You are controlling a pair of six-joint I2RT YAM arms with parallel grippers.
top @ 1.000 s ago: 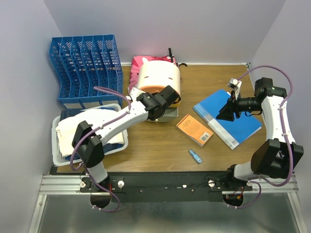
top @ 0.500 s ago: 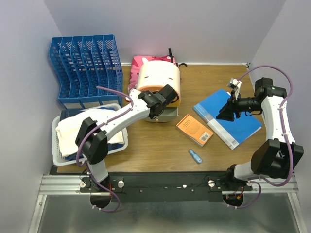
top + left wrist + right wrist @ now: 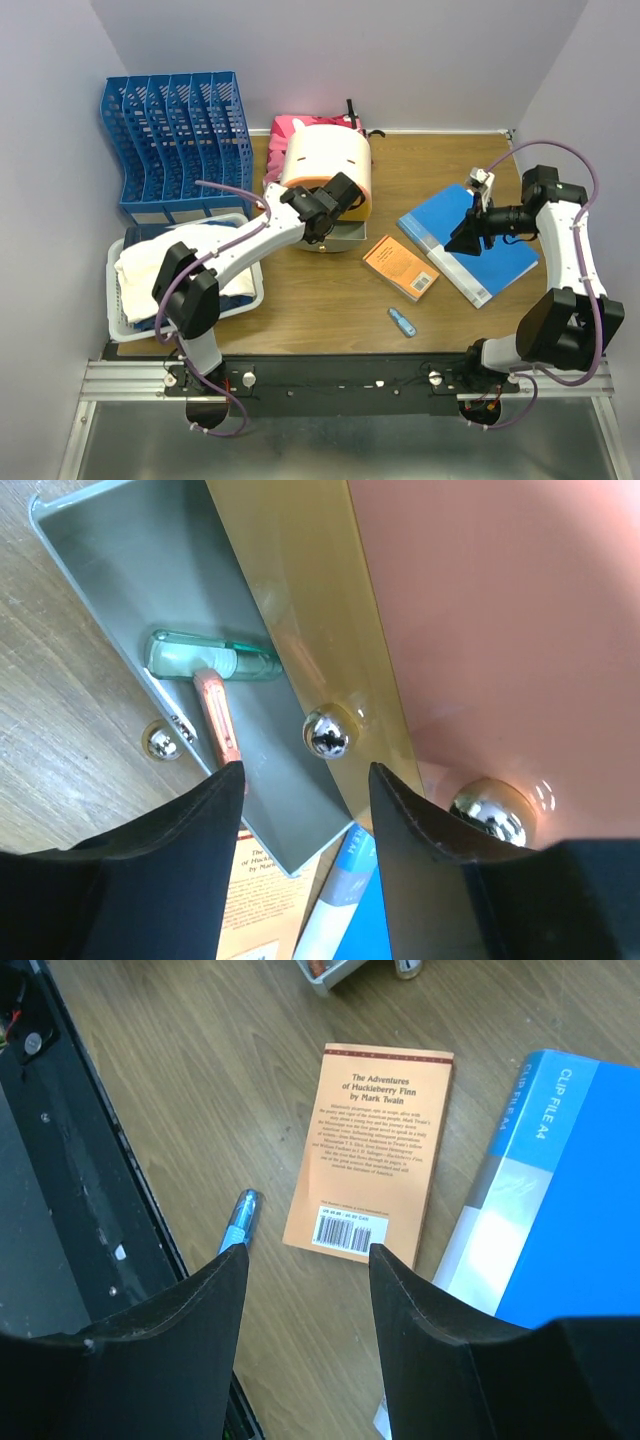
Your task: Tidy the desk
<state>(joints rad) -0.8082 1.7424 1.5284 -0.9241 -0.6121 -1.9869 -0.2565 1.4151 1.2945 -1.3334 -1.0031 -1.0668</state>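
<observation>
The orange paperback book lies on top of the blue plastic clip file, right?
No. The orange paperback book lies on the brown wooden desk beside the blue plastic clip file, not on it; the right wrist view shows this.

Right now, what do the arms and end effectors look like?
The left arm and right arm have white links, black joint housings and a looping lavender cable. The left end effector and right end effector each have two broad matte black fingers tapering to rounded tips.
</observation>
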